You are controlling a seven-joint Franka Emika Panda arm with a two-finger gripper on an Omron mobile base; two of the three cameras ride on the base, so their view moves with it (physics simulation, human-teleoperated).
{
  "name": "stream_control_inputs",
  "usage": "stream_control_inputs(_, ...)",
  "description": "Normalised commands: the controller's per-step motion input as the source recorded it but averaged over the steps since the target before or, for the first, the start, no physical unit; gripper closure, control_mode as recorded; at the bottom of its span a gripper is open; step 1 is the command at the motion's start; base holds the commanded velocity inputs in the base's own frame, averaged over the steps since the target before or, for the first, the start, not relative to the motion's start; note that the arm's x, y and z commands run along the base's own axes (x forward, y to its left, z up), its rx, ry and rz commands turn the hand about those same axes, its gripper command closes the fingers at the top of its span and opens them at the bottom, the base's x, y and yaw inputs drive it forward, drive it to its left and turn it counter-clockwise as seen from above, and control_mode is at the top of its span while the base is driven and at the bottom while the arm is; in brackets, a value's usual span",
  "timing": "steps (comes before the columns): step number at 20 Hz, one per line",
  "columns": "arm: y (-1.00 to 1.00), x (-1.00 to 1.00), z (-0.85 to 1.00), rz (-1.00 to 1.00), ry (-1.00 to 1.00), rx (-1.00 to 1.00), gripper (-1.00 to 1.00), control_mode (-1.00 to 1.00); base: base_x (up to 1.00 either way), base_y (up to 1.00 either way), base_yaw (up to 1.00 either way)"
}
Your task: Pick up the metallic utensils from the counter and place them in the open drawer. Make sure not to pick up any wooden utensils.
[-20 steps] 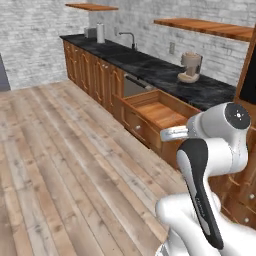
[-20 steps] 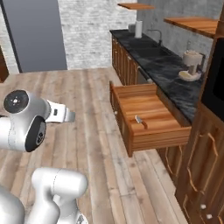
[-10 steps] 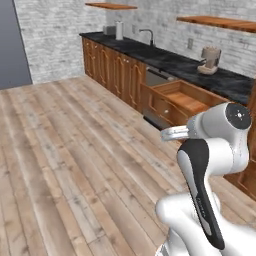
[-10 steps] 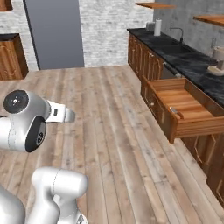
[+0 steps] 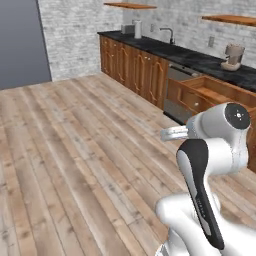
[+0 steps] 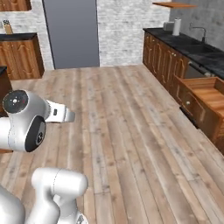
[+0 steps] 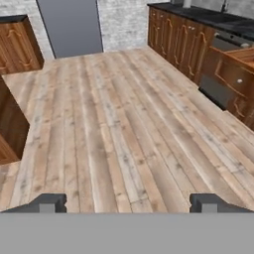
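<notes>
The robot arm (image 5: 210, 165) is glossy white with rounded, tube-like segments. A black band runs down the front of its upper link, from about 12 toward 5 o'clock in the left base view. Its big round joint cap (image 5: 237, 116) is dark grey with a small white dot in the middle and faint markings around it. In the right base view another dark oval panel sits below the cap at 6 o'clock. The gripper (image 7: 128, 202) has two small, blocky, dark grey finger tips (image 7: 48, 202).
</notes>
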Motion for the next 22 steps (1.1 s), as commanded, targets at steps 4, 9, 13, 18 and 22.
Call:
stream_control_inputs(4, 0.0, 0.0, 0.0, 0.0, 0.0, 0.0, -1.0, 1.0, 0.0, 1.0, 0.02)
stream_control_inputs(9, 0.0, 0.0, 0.0, 0.0, 0.0, 0.0, -1.0, 1.0, -0.12, 1.0, 0.08)
stream_control_inputs(13, 0.0, 0.0, 0.0, 0.0, 0.0, 0.0, -1.0, 1.0, -0.31, 1.0, 0.22)
stream_control_inputs(18, 0.0, 0.0, 0.0, 0.0, 0.0, 0.0, -1.0, 1.0, -0.24, 1.0, 0.29)
stream_control_inputs(22, 0.0, 0.0, 0.0, 0.0, 0.0, 0.0, -1.0, 1.0, -0.14, 1.0, 0.31)
